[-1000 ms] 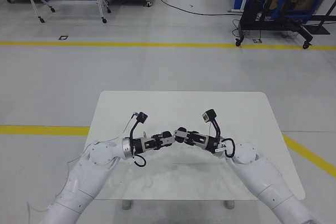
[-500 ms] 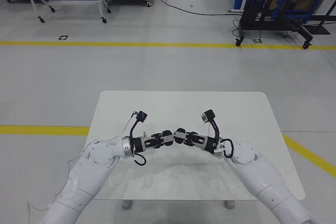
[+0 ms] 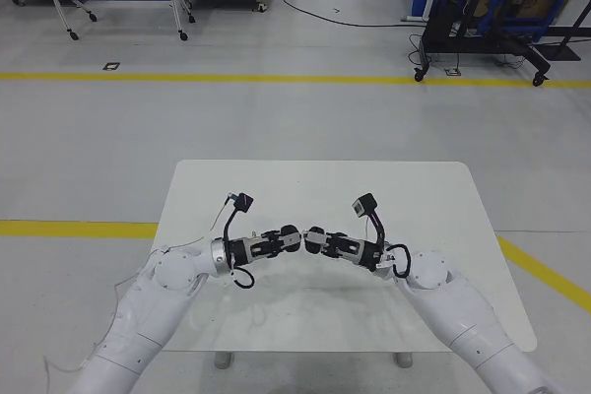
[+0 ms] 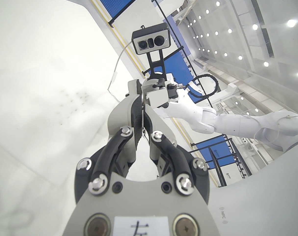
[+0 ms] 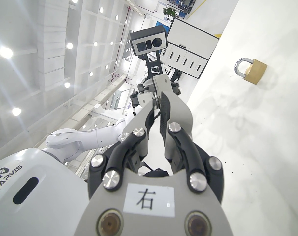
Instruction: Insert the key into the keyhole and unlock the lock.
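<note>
Satin brass-look padlock (image 5: pixel 256 75), glossy steel shackle (image 5: pixel 239 67), matt wht table (image 5: pixel 262 148), ribbed blk pads (image 5: pixel 165 114) on right hand (image 5: pixel 157 100).

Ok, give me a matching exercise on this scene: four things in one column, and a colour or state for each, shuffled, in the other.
Things:
1. padlock body
2. shackle
3. table
4. left gripper and right gripper

Colour or state:
A. white
B. tip to tip above the table
C. brass
D. silver

Pairs: 1-C, 2-D, 3-A, 4-B.
</note>
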{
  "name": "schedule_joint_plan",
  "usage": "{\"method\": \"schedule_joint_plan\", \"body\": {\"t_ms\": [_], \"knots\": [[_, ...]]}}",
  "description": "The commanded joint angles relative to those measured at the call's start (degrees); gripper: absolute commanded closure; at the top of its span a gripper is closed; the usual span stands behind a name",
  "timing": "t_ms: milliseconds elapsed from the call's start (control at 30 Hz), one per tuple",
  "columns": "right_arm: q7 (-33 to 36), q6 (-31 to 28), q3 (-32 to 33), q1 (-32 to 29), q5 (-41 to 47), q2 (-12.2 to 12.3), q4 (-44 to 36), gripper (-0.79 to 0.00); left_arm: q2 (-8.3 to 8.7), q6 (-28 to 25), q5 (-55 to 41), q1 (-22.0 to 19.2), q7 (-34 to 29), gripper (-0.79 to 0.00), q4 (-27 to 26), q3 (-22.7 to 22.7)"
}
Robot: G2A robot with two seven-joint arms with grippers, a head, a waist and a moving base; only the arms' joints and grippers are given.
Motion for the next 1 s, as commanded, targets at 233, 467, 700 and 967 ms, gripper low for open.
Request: {"method": "schedule_joint_plan", "body": {"t_ms": [233, 467, 700, 967], "knots": [[-0.02, 0.0, 0.0, 0.0, -0.02, 0.0, 0.0, -0.785, 1.75, 2.84, -2.29, 0.35, -10.21, 0.0, -1.78, -3.86], [4.84, 1.61, -0.42, 0.33, -1.72, 0.17, -0.57, -0.785, 3.1, 9.86, 4.43, -3.73, -25.37, 0.0, -2.26, -3.11], [8.36, 1.26, -1.17, 1.29, -1.23, -0.05, 0.75, -0.785, 2.84, 10.66, 2.51, -7.87, -28.82, 0.0, -0.86, -0.91], [9.25, 1.34, -1.3, 1.76, -1.07, -0.23, 1.42, -0.292, 2.43, 10.47, 1.6, -9.28, -27.8, 0.0, -0.33, 1.57]]}}
